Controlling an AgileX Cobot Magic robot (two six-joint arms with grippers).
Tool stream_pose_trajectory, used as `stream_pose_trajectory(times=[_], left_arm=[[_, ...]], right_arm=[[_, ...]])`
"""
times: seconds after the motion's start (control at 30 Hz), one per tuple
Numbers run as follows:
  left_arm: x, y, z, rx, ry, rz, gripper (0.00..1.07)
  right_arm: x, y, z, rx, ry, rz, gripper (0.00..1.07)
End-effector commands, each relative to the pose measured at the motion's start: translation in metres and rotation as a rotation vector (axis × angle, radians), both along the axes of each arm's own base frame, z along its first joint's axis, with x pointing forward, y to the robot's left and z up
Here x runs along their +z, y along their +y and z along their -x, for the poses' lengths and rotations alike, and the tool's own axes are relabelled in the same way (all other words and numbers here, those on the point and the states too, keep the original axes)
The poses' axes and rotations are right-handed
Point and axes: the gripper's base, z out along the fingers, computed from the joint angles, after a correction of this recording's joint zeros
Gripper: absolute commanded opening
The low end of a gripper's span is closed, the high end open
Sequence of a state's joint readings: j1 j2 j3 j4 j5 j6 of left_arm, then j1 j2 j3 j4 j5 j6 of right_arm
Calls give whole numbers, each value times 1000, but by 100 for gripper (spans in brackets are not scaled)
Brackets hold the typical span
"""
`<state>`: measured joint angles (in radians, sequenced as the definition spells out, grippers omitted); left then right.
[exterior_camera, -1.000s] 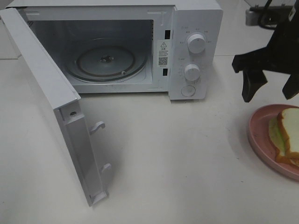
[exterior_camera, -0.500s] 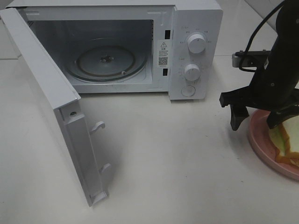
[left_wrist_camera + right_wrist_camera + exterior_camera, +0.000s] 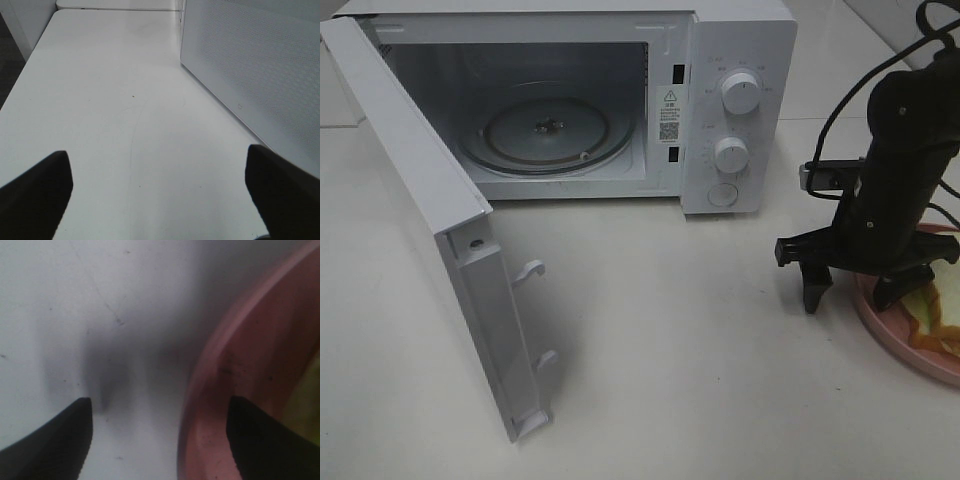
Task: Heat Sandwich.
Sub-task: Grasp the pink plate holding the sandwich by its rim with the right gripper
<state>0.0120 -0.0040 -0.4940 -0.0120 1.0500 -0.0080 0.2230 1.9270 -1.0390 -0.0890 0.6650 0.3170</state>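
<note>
The sandwich, white bread with a brown crust and green filling, lies on a pink plate at the right edge of the table, largely hidden by my right arm. My right gripper is open and low, straddling the plate's left rim: one finger stands over the bare table and the other over the plate. In the right wrist view the right gripper has the plate rim between its fingers, with a sliver of green sandwich at the edge. My left gripper is open over bare table and holds nothing.
A white microwave stands at the back with its door swung wide to the left and its glass turntable bare. The door's outer face stands beside my left gripper. A black cable loops behind the right arm.
My right arm has come down and leftward from above the plate. Its open fingers now straddle the plate's left rim and cover more of the sandwich. The left gripper has stayed open.
</note>
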Motion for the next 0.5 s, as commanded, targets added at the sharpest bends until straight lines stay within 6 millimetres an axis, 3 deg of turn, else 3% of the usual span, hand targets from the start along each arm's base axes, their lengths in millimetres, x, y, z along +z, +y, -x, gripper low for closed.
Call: stream_pose_trajectory(times=[0.03,0.3,0.43,0.5], left_arm=[[0,0,1,2,-23,1,86],[0,0,1,2,-23,1,86],[0,0,1,2,-23,1,86],[0,0,1,2,-23,1,86]], right_arm=[[-13,-1,0,-9,15,8,70],[-22,-1,0,-19,40,14,62],[-22,-2,0,-12,43,26,50],[-22,-3,1,-21,45,38,37]])
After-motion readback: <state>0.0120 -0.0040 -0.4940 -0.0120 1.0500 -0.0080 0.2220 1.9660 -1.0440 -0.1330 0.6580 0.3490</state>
